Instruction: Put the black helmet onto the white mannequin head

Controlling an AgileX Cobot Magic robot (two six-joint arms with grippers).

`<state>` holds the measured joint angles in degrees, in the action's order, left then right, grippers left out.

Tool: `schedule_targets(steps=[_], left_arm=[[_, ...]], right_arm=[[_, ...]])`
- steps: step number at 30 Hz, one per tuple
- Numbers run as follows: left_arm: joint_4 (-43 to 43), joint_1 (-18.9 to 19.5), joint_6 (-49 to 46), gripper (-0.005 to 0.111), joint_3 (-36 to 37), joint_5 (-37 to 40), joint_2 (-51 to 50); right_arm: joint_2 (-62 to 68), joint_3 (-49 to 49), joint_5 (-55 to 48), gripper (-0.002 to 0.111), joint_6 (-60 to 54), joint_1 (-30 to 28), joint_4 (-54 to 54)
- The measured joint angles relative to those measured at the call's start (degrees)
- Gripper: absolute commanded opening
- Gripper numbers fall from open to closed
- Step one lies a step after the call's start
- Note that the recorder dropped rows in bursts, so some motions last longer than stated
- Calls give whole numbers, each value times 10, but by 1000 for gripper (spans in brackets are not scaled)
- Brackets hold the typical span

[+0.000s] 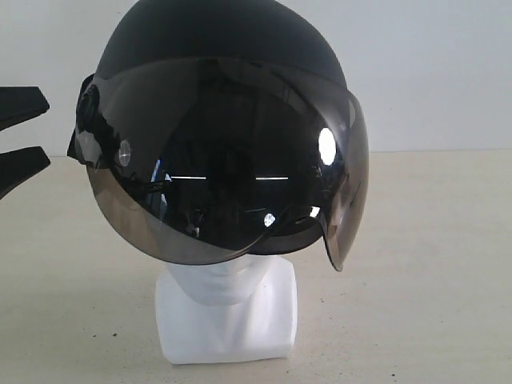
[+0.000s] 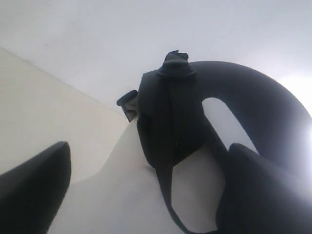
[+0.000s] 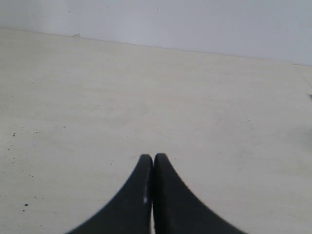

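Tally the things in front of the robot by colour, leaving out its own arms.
Black: 1, the black helmet
White: 1, the white mannequin head
Total: 2

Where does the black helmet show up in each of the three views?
Exterior view: black helmet fills the upper middle, sitting over the white mannequin head.
Left wrist view: black helmet close up from the side, across the picture's middle.
Right wrist view: not in it.
Shared landmark: the beige table meeting the white wall.
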<state>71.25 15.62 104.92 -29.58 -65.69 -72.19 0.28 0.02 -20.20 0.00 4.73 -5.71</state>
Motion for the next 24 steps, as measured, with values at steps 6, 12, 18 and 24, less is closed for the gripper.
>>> schedule_targets(steps=[6, 12, 18, 24], left_arm=[[0, 37, 2, 81, 0, -33, 1], [0, 66, 1, 66, 0, -35, 10], [0, 70, 1, 15, 0, -35, 42], [-9, 70, 1, 4, 0, -36, 74]], right_arm=[[0, 0, 0, 0, 0, 0, 0], [0, 0, 0, 0, 0, 0, 0], [0, 0, 0, 0, 0, 0, 0], [0, 0, 0, 0, 0, 0, -1]])
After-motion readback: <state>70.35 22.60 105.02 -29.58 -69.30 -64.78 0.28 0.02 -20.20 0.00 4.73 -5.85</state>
